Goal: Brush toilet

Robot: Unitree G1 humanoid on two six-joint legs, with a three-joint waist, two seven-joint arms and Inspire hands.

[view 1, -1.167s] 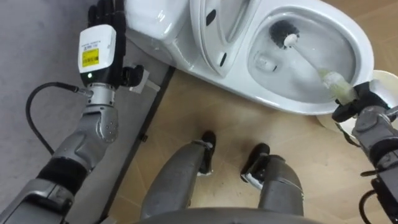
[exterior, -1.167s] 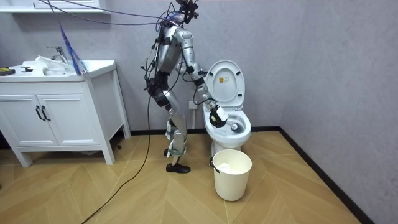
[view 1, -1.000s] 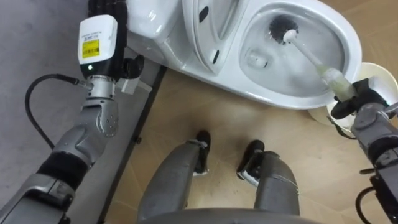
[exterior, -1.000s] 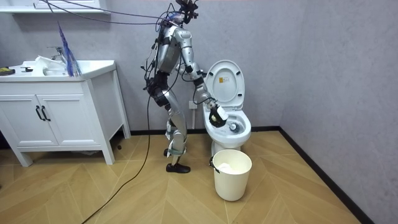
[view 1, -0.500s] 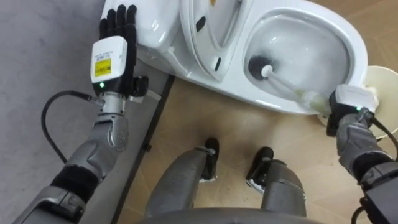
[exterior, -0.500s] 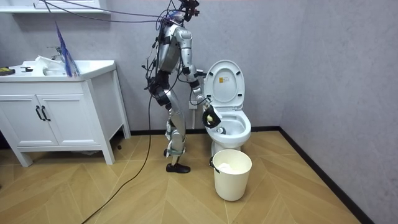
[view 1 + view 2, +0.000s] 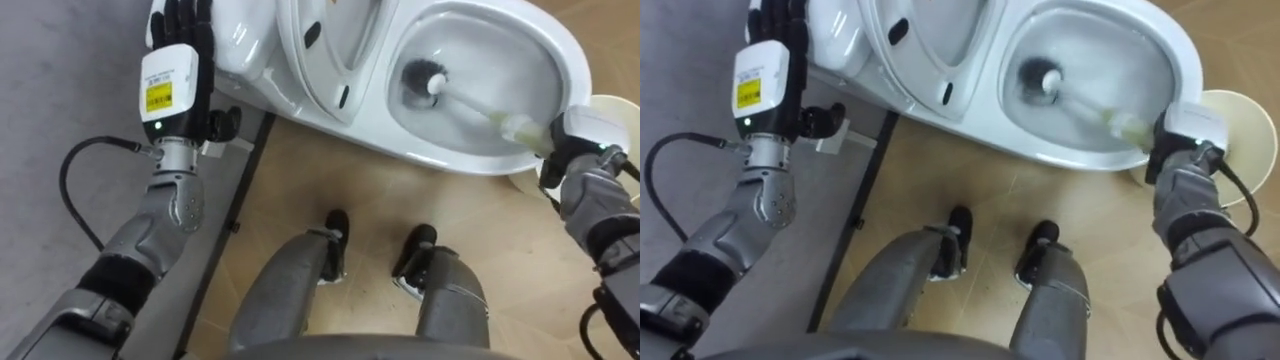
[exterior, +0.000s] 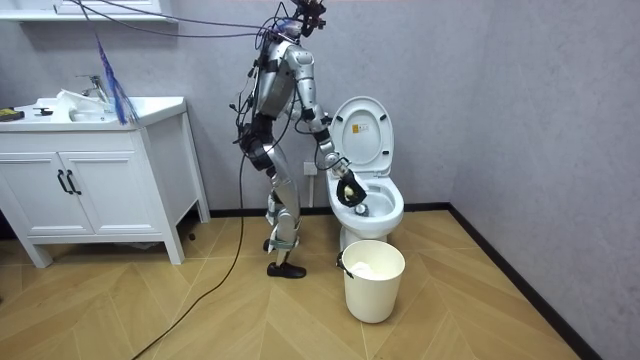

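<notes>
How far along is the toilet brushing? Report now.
Done: seat raised, toilet brush inside the bowl. In hand: the right robot hand grips the handle, bristles against the bowl's inner wall. The left robot hand is open by the tank. Left: finish scrubbing, lift the brush out.

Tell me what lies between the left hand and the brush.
In the left eye view, the toilet's tank and raised seat lie between the left hand and the brush.
</notes>
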